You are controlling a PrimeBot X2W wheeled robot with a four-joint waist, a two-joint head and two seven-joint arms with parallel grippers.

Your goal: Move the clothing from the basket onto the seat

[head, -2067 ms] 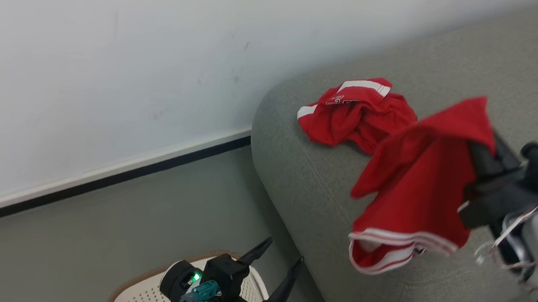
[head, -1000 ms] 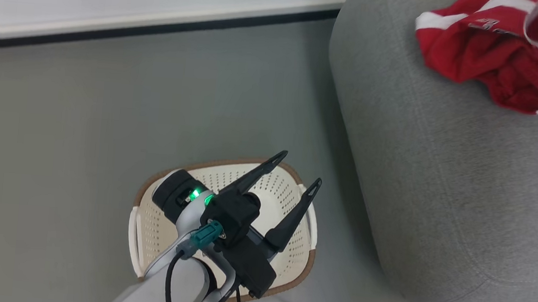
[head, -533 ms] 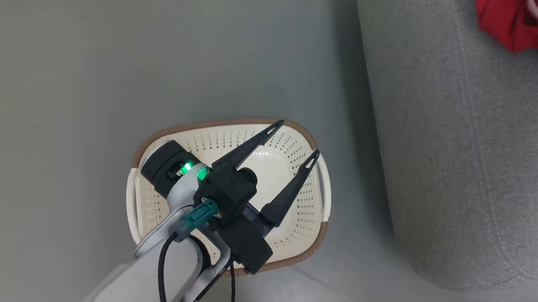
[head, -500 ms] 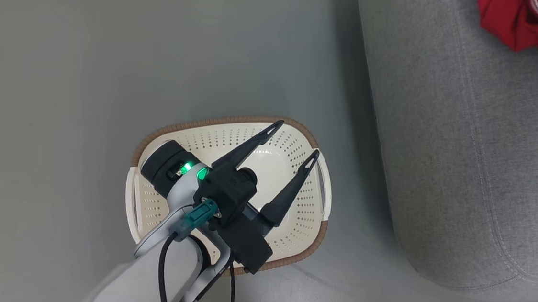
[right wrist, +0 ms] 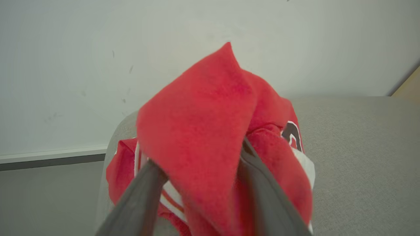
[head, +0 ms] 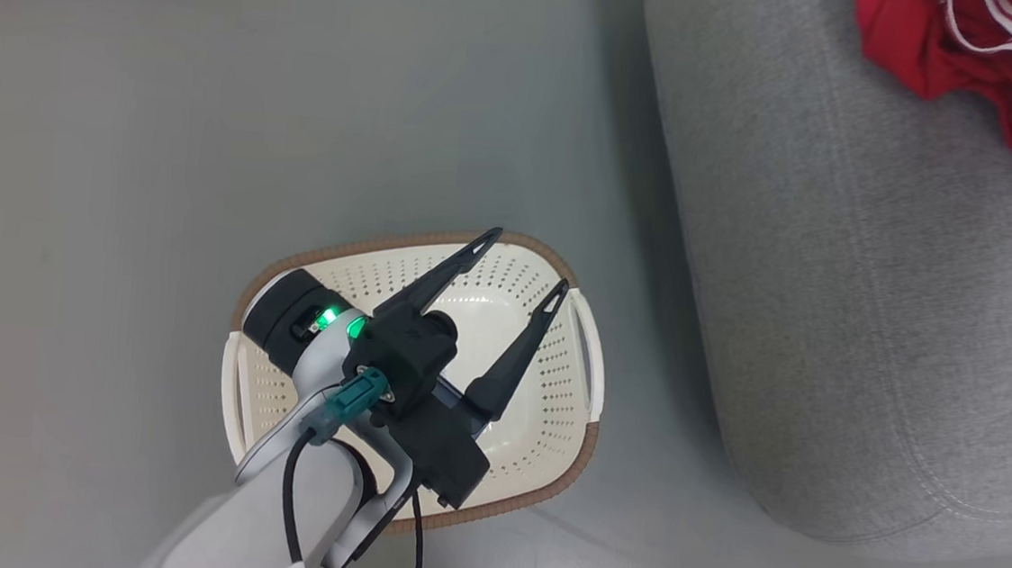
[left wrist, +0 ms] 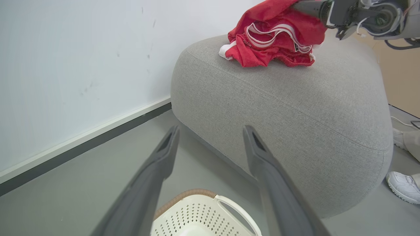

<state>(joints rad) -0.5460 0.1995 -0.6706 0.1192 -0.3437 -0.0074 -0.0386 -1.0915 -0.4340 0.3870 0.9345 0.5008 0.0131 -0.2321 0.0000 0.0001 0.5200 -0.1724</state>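
Note:
Two red garments with white stripes, the clothing (head: 958,49), lie bunched together on the grey seat (head: 846,329) near its far corner. My right gripper (right wrist: 200,154) stands open at that pile. A red fold rises between its fingers (right wrist: 141,193) and hides the tips. From the left wrist the clothing (left wrist: 272,36) shows on top of the seat (left wrist: 295,108). The cream basket (head: 547,450) with its brown rim sits on the floor left of the seat. My left gripper (head: 526,260) hovers open over it, holding nothing. The part of the basket's inside that shows holds no cloth.
Grey floor surrounds the basket (left wrist: 203,213). A white wall with a dark baseboard (left wrist: 82,147) runs behind the seat. A person's white shoe (left wrist: 403,186) rests on the floor by the seat's right end. My right arm (left wrist: 367,13) reaches over the seat.
The head camera has swung down from the seat to the basket. The garment that hung from my right gripper now rests on the other one, and the right fingers have spread. The left gripper stays open.

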